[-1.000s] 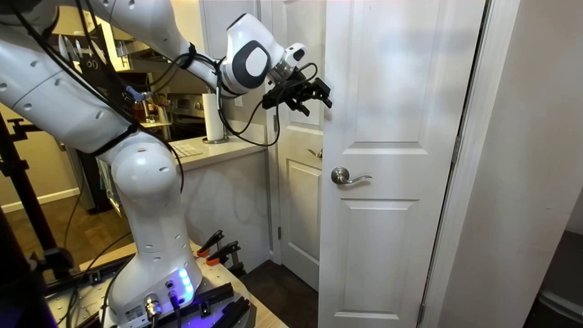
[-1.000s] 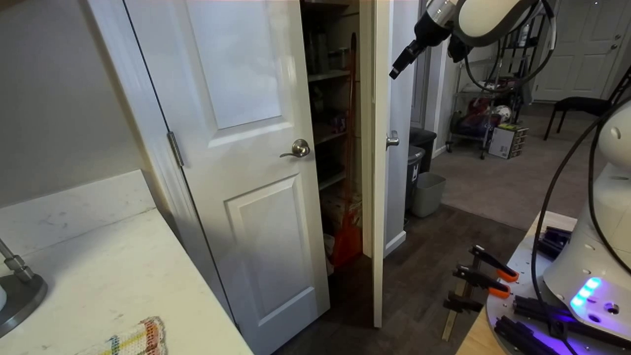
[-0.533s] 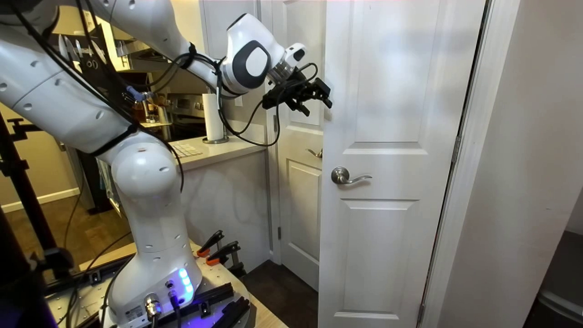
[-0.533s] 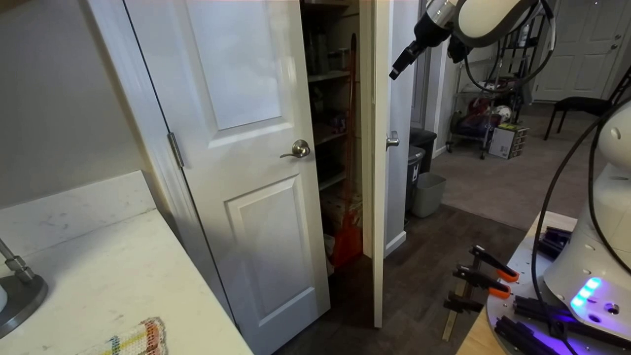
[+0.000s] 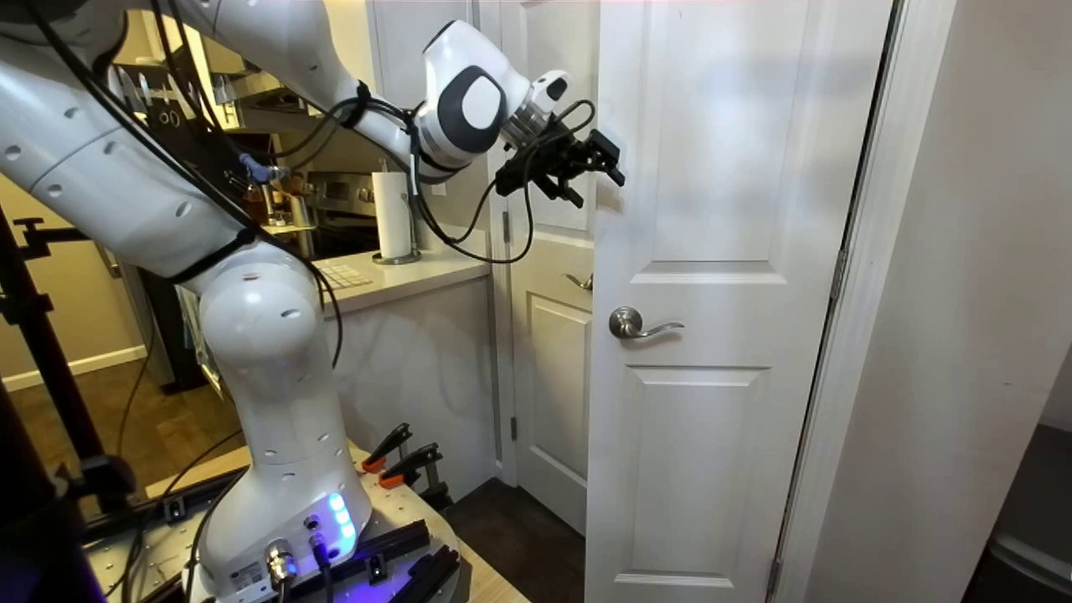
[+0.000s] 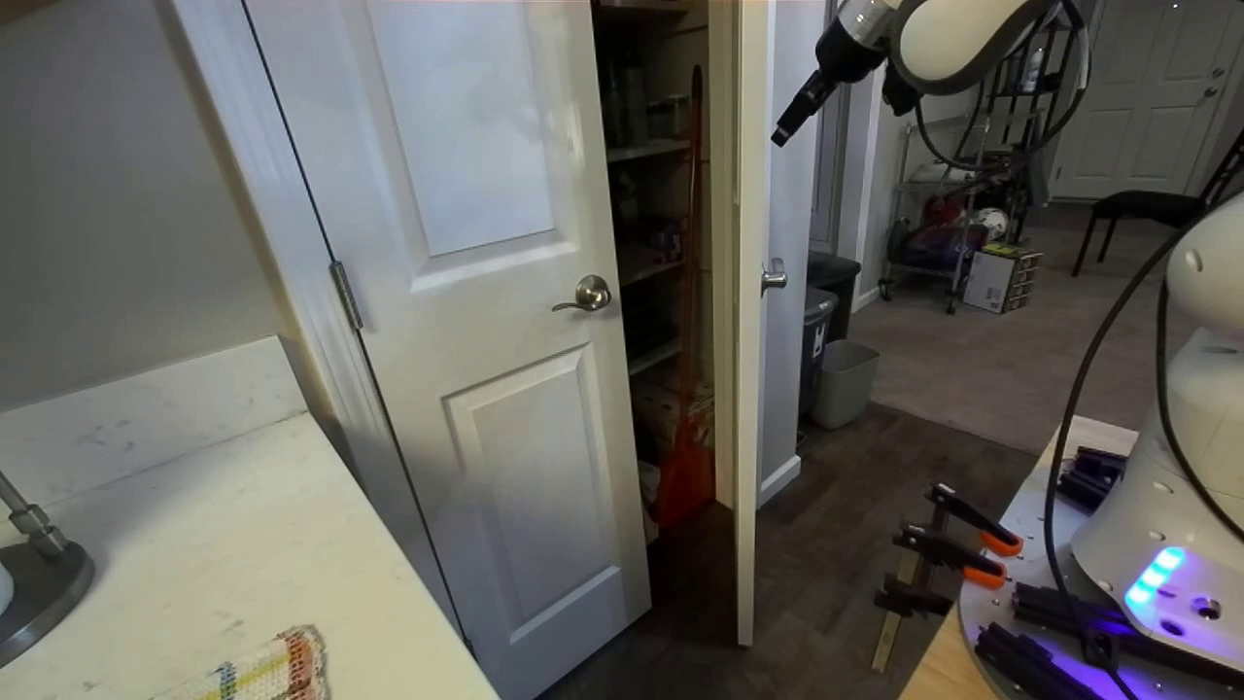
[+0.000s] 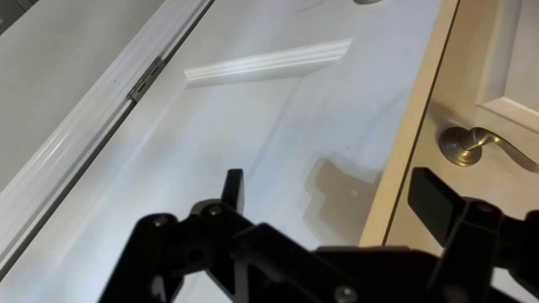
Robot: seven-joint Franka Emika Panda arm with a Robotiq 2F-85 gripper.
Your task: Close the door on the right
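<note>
The door [image 5: 712, 209] is tall, white and panelled, with a silver lever handle [image 5: 632, 322] near its left edge and hinges on its right. It stands ajar; an exterior view shows it nearly edge-on [image 6: 750, 389], with dark pantry shelves beside it. My gripper [image 5: 597, 188] is open and empty, above handle height by the door's free edge. In the wrist view, the fingers [image 7: 332, 198] are wide apart before the door face [image 7: 202, 126] and its edge, with a shadow on the face. I cannot tell whether a finger touches it. The gripper also shows in an exterior view [image 6: 780, 136].
The matching white door [image 6: 505, 321] with its own lever handle also stands ajar; it shows in the wrist view [image 7: 476, 181]. A counter [image 6: 194, 544] stands beside it. Clamps [image 5: 410, 461] stick out from the robot's base plate. Bins [image 6: 844, 384] stand behind the door.
In an exterior view, my gripper has moved slightly right and up in the last half second, with the arm leaning along. Both doors stand as before.
</note>
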